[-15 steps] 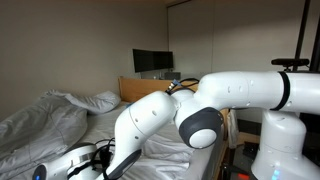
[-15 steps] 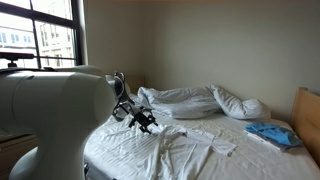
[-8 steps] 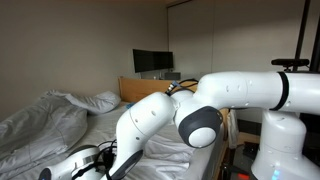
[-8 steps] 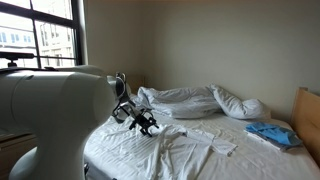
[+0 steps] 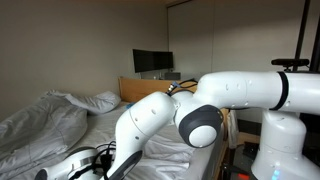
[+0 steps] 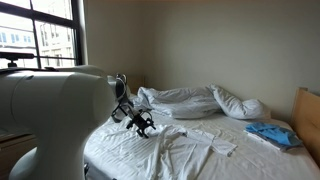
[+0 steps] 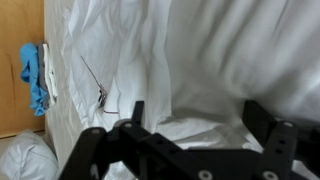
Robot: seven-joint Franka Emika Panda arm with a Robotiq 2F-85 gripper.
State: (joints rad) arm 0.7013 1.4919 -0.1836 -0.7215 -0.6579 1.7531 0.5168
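Observation:
My gripper (image 7: 197,116) hangs open just above the rumpled white sheet (image 7: 210,60) of a bed, with nothing between its black fingers (image 7: 135,113). A raised fold of the sheet lies right under the jaws. In both exterior views the gripper (image 6: 141,122) (image 5: 86,164) is low over the bed's corner nearest the window. A crumpled white cloth (image 6: 196,146) lies spread on the mattress beside it. A blue cloth (image 6: 270,134) (image 7: 33,78) rests far off near the headboard. A thin dark thread (image 7: 96,83) lies on the sheet.
White pillows and a bunched duvet (image 6: 200,100) (image 5: 45,115) fill the wall side of the bed. A wooden headboard (image 6: 306,118) stands at the far end. A dark monitor (image 5: 152,62) sits beyond the bed. A window (image 6: 38,40) is behind the arm.

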